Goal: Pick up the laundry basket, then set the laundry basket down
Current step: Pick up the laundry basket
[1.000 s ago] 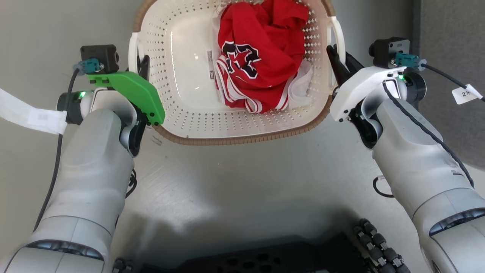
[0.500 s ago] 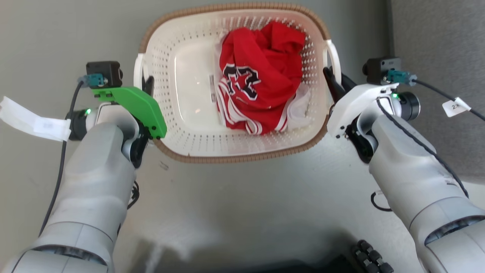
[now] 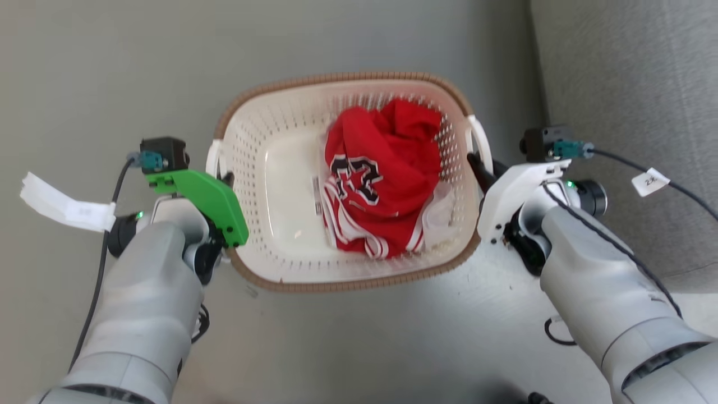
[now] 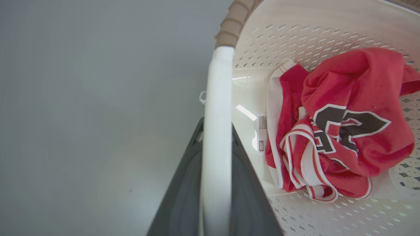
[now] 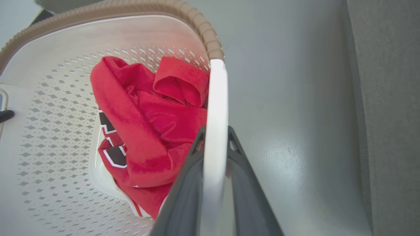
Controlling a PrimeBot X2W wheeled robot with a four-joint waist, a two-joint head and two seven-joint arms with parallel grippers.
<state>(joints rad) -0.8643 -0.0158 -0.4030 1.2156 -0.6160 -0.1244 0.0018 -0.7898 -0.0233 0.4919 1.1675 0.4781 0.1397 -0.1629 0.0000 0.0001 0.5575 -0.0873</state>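
Squarely between the arms, the laundry basket [image 3: 252,134] lies over the grey floor [image 3: 112,67], long axis side to side, a red jersey [image 3: 387,168] heaped toward its right end. The left gripper [image 4: 216,129] pinches the left loop handle [image 4: 218,91] and the right gripper [image 5: 215,132] the right loop handle [image 5: 216,95], so lifting or lowering likely needs both arms level. Its base is off the floor.

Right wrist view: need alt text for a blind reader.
The right gripper has its dark jaws clamped on the white loop handle of the cream perforated laundry basket. A crumpled red jersey lies inside the basket; smooth grey floor is to the view's right.
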